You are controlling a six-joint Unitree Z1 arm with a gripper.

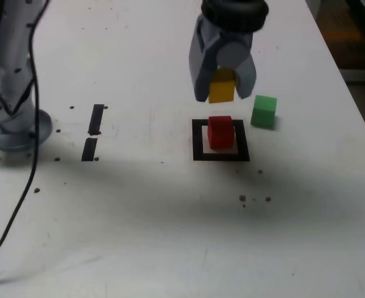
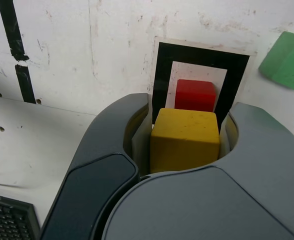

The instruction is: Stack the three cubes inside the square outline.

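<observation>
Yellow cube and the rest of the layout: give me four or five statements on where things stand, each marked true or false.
1. The gripper holds the yellow cube. True.
2. The red cube sits outside the square outline. False: it is inside.
3. The green cube is stacked on the red one. False: it stands on the table, outside the outline.
4. In the exterior view, the green cube is to the right of the red one. True.
5. The yellow cube already rests on the green cube. False: it is between the gripper's fingers.

Apparently no readable text anywhere
</observation>
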